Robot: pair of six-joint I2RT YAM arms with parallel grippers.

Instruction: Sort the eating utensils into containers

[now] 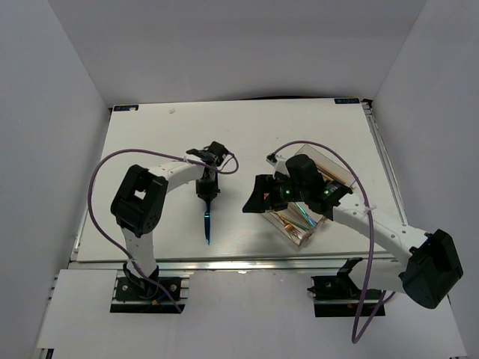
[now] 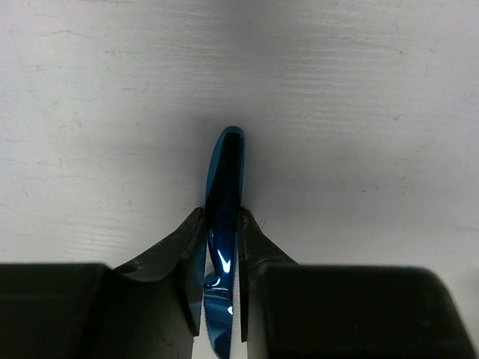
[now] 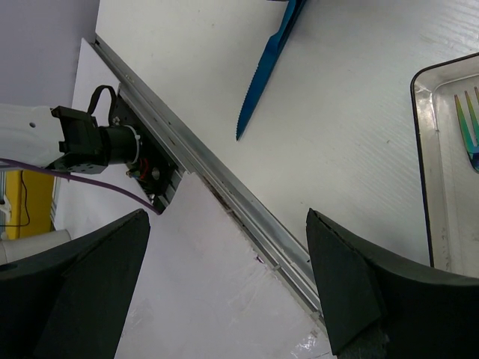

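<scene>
My left gripper [image 1: 207,196] is shut on the handle of a blue knife [image 1: 207,224], whose serrated blade points toward the near table edge. In the left wrist view the fingers [image 2: 187,247] pinch the knife [image 2: 226,168] close to the white table; I cannot tell whether it touches. My right gripper [image 1: 254,196] is open and empty, over the left end of the clear tray [image 1: 304,239]. Gold and iridescent utensils [image 1: 294,218] lie in the tray. The right wrist view shows the open gripper [image 3: 224,288], the knife [image 3: 267,60], the tray rim [image 3: 421,149] and an iridescent fork [image 3: 469,127].
The metal rail of the table's near edge [image 3: 224,194] runs diagonally under my right gripper. The left arm's base and purple cable [image 3: 97,142] sit beyond it. White walls surround the table on three sides.
</scene>
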